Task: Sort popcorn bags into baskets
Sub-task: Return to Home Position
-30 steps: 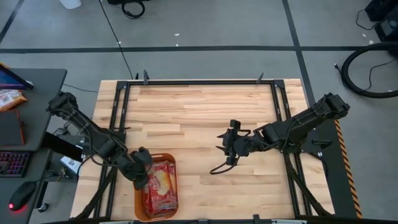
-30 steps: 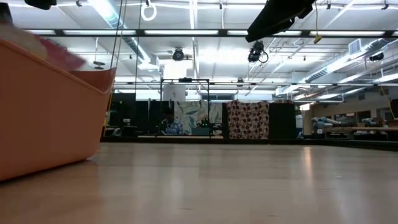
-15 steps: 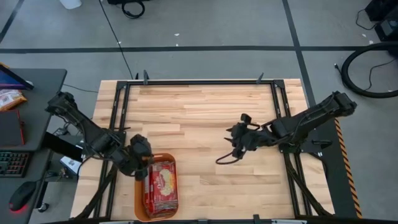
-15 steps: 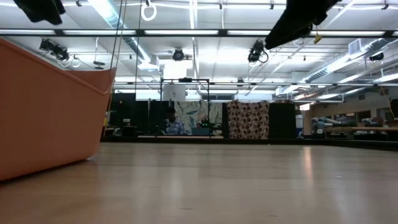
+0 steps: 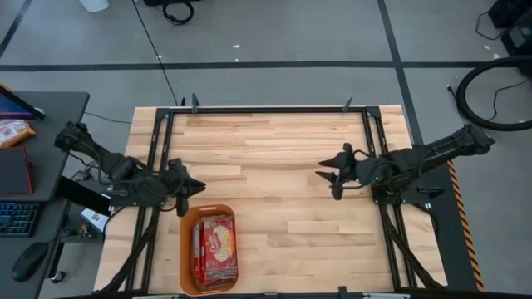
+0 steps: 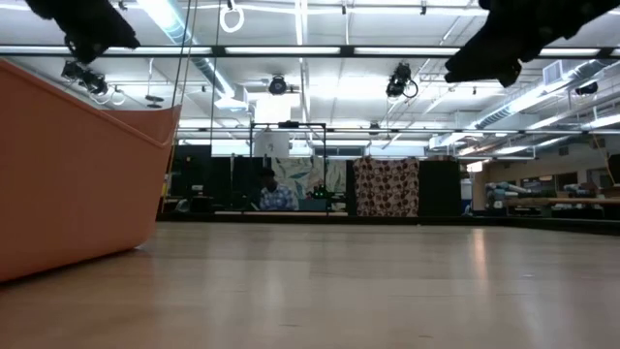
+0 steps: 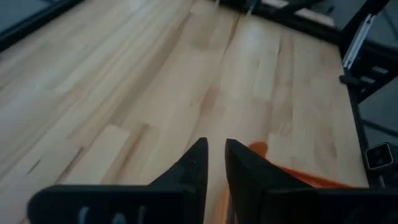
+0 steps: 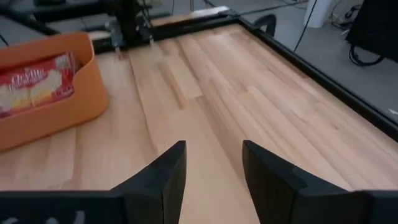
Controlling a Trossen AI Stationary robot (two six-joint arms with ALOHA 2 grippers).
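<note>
The orange basket (image 5: 184, 242) sits near the table's near edge, left of centre, its wall filling the left of the low view (image 6: 77, 174). Red popcorn bags (image 5: 216, 247) with cream oval logos lie flat inside it, also seen in the right wrist view (image 8: 34, 81). My left gripper (image 5: 189, 184) hovers just beyond the basket's far left corner, its fingers almost together (image 7: 214, 155) and empty. My right gripper (image 5: 326, 174) hangs open and empty over the table's right half (image 8: 213, 168). No bags lie on the table.
Bare wooden table top (image 5: 266, 158) stretches between the two grippers and to the far edge. A black metal frame (image 5: 274, 109) borders the table. A desk with a keyboard and a mouse (image 5: 25, 262) stands off the table's left side.
My left gripper has drawn back from over the basket toward the table's far left, and rests outside the basket's far corner. The bag that lay tilted under it lies flat in the basket. My right gripper has moved toward the right edge and slightly farther away.
</note>
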